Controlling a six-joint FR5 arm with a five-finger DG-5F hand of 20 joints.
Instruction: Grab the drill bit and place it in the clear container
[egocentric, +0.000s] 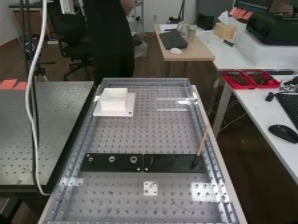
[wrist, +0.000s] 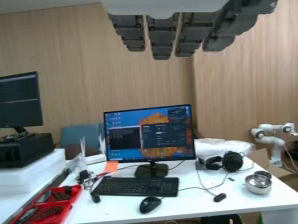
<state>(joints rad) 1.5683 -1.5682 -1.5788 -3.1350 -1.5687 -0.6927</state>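
Observation:
The hand (wrist: 161, 37) has its fingers straight in the wrist view, with nothing held against them. In the high view a black plate (egocentric: 174, 163) lies across the perforated bench, and a thin tan rod (egocentric: 202, 143) rises at a slant from its right part. Small silver round pieces (egocentric: 112, 159) sit in the black plate to the left. I cannot tell which of these is the drill bit. What looks like the clear container (egocentric: 174, 104) is a see-through shape at the bench's far right.
A white block (egocentric: 114, 99) stands on a white base at the bench's far left. A small white perforated plate (egocentric: 150, 188) lies nearer. Rails run along both bench sides. Red trays (egocentric: 250, 79) sit on the right-hand table. The wrist view faces a desk with a monitor (wrist: 150, 132).

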